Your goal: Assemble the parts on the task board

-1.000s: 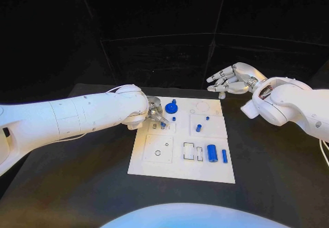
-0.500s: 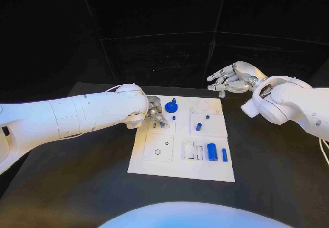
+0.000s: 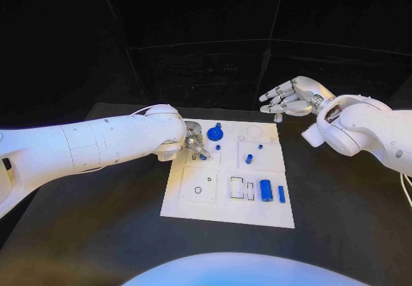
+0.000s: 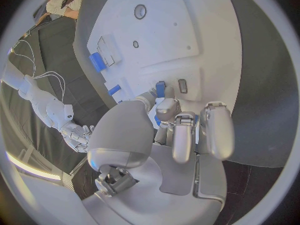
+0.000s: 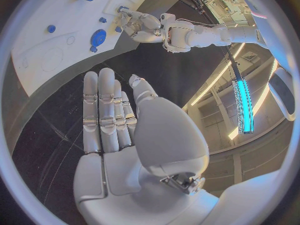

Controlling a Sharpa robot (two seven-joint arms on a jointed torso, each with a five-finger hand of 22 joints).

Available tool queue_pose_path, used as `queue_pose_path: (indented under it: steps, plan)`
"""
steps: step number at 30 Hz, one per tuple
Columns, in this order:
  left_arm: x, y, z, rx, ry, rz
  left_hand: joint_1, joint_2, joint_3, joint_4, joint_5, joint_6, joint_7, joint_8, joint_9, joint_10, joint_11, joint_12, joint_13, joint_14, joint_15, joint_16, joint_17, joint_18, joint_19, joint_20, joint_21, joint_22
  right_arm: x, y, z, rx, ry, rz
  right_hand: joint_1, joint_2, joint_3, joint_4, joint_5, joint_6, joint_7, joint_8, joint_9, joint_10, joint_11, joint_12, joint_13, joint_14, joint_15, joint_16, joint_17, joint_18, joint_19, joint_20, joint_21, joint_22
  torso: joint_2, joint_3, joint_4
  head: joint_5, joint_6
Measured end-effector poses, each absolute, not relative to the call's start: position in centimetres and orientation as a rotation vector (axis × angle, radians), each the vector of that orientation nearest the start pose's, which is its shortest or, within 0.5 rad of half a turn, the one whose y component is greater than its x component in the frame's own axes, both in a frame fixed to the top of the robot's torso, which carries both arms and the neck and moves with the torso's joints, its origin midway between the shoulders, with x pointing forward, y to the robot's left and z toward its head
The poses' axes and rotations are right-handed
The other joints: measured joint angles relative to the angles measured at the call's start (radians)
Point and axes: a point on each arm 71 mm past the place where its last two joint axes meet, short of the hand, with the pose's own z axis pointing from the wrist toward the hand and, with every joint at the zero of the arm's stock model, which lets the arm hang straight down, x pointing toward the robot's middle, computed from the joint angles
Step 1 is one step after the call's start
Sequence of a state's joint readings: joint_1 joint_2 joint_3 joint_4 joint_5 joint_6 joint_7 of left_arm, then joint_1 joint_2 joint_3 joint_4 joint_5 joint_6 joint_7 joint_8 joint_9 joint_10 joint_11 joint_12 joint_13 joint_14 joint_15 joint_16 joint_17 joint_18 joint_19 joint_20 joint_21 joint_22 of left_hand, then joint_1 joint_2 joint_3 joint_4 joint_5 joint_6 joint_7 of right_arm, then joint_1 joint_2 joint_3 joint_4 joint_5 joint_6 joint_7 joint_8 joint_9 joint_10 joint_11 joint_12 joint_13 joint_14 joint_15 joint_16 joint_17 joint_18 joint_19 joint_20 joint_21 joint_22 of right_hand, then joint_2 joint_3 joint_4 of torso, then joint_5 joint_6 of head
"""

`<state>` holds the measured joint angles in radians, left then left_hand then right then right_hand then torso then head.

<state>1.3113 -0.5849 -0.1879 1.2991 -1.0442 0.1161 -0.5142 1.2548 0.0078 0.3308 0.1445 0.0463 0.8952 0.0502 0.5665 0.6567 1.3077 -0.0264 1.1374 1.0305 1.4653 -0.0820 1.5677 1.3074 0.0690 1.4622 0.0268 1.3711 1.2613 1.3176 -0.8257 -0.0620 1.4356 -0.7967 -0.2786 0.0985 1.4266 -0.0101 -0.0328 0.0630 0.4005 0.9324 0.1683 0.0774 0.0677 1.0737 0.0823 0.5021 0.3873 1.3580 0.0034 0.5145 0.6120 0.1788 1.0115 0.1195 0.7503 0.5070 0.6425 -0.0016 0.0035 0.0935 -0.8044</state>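
We see the board [image 3: 230, 205] lying flat in the middle of the black table [image 3: 94, 238], its long sides running away from the robot and bare tabletop showing along every edge, widest on the near side and to the left. On the board's far part stands a round blue knob [image 3: 215, 134], with a small blue peg [image 3: 249, 159] right of it and a tiny blue piece [image 3: 260, 146] beyond that; near the right edge a blue cylinder [image 3: 266, 191] lies beside a thin blue bar [image 3: 281, 195], just right of two empty rectangular slots [image 3: 236, 188]. The left hand [image 3: 194, 142] is down over the board's far left corner, fingers drawn close together on a small blue part [image 4: 160, 88] at a little socket; in the left wrist view the fingertips [image 4: 165, 106] meet that part, pinching it against the board beside a second narrow slot [image 4: 182, 86]. The right hand [image 3: 290, 99] hangs in the air past the board's far right corner, well apart from it, holding nothing; in the right wrist view its fingers [image 5: 106, 110] lie straight and side by side with the thumb set off a little. Behind the table hangs a dark backdrop [image 3: 206, 53]. We can read no writing or labels on the board or the parts.
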Motion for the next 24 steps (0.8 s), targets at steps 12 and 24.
queue_pose_path:
  steps: [12,24]
  plan:
    - [51.60,15.40,-23.21,-0.079,2.338,-0.337,-0.011,-0.011,0.021,-0.002,0.000,0.004,-0.003,0.000,0.006,0.003,0.004,0.000,0.000,0.000,0.000,0.000,0.000,0.000,0.000,0.000,0.000,0.001,51.81,-21.54,-13.99,0.336,1.657,1.044,0.000,0.000,0.000,0.000,-0.004,0.000,0.000,0.000,0.000,0.000,0.000,0.000,-0.001,0.000,0.000,-0.002,0.001,0.000,0.000,0.000,0.000,0.000,0.000,0.0006,-0.0001,0.001,-0.003]
    - [52.05,15.16,-23.26,-0.058,2.365,-0.318,-0.035,-0.033,0.052,-0.025,0.000,0.018,-0.007,0.011,0.014,0.009,-0.002,0.000,-0.004,0.000,0.000,0.000,0.000,0.000,0.000,0.000,0.000,0.000,51.81,-21.50,-13.99,0.336,1.657,1.045,0.000,0.000,0.000,0.000,-0.004,0.000,0.000,0.000,0.000,0.000,0.000,0.000,0.000,0.000,0.000,-0.002,0.000,0.000,0.000,0.000,0.000,0.000,0.000,0.0009,-0.0009,0.000,-0.006]
